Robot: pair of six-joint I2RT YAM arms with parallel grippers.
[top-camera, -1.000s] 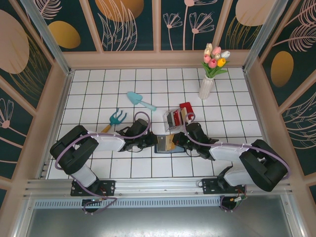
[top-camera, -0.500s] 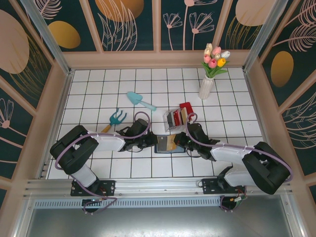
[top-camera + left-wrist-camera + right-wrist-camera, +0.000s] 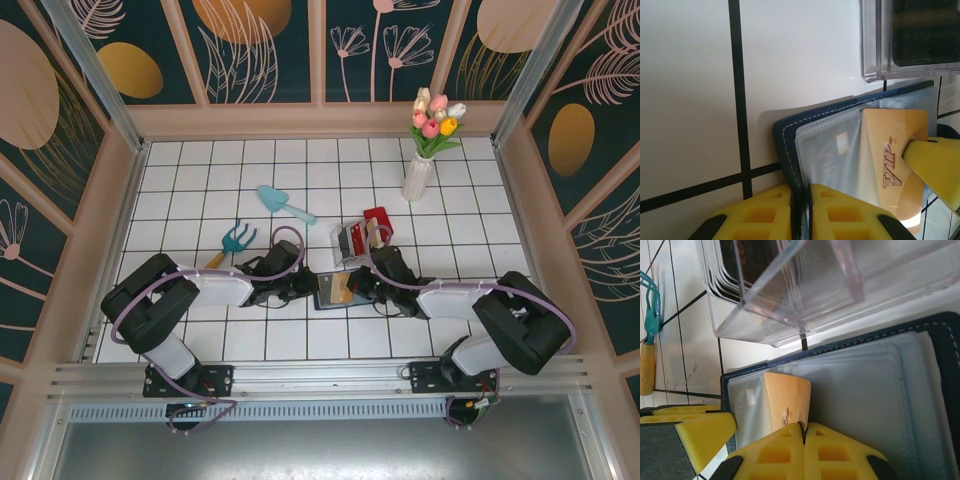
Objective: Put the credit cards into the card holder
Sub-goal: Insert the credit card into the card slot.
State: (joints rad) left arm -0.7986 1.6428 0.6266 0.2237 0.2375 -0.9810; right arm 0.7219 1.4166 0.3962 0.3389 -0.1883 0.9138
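Note:
The navy card holder [image 3: 326,299] lies open on the tiles between both arms. My left gripper [image 3: 802,192] is shut on its near edge [image 3: 785,135], pinning the cover and a clear sleeve. A gold credit card [image 3: 895,150] sits partly inside a clear sleeve. My right gripper [image 3: 803,429] is shut on that gold card [image 3: 787,400], over the open card holder [image 3: 850,346]. From above, the left gripper [image 3: 308,288] and right gripper [image 3: 357,285] meet at the holder from either side. More credit cards, a red one [image 3: 377,218] and a black one [image 3: 740,260], stand in the rack behind.
A clear slotted rack [image 3: 352,240] stands just beyond the holder, close to both wrists. A teal hand rake [image 3: 235,240] and a teal shovel [image 3: 283,203] lie to the left. A white vase of tulips [image 3: 418,175] stands at the back right.
The right arm has shifted left, sliding the gold card a little further across the holder toward the left gripper. The left arm has stayed put.

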